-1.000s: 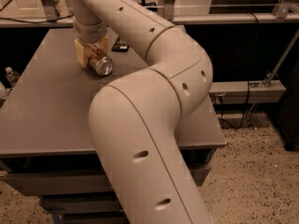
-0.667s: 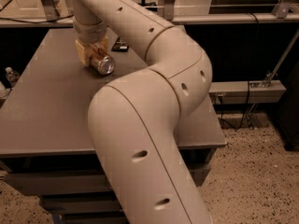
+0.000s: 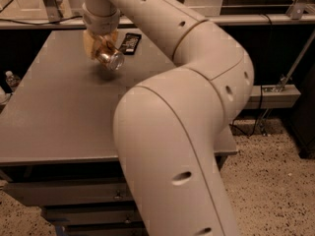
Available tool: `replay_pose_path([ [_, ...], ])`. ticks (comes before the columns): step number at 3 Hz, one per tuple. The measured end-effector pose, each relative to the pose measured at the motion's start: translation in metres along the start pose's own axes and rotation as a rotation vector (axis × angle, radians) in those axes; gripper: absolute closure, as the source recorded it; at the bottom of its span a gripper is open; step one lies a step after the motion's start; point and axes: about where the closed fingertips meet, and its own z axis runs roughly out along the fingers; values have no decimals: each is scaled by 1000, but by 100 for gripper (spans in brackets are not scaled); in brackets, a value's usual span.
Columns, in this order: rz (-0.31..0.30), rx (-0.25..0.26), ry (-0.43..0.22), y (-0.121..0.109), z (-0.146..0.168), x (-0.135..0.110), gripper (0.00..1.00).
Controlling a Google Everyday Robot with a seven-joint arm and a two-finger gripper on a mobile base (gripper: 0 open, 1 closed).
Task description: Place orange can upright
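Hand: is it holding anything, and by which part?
Yes. The hand, over the far left of the table, holds the orange can by its side wall; the can is tilted, one silver end toward the camera.

A flat grey desk (image 3: 59,112) fills the left and centre of the frame, its front edge running along the lower left above a band of drawers. Directly on its top, near the far edge in the upper middle, lies a flat black packet (image 3: 131,42). Just left of it, in the upper left, the gripper (image 3: 101,48) hangs over the desk with its fingers closed round the tilted orange can (image 3: 111,59), a soft shadow on the surface beneath; whether the can touches the desk cannot be told.
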Motion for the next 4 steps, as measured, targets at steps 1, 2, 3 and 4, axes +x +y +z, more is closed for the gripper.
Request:
replay_pose_path([
  [1, -11, -25, -160, -6, -39, 7, 100],
  [2, -17, -83, -293, -5, -58, 26, 100],
  [3, -18, -167, -445, -2, -62, 38, 100],
  [4, -17, -221, -617, -1, -72, 26, 100],
])
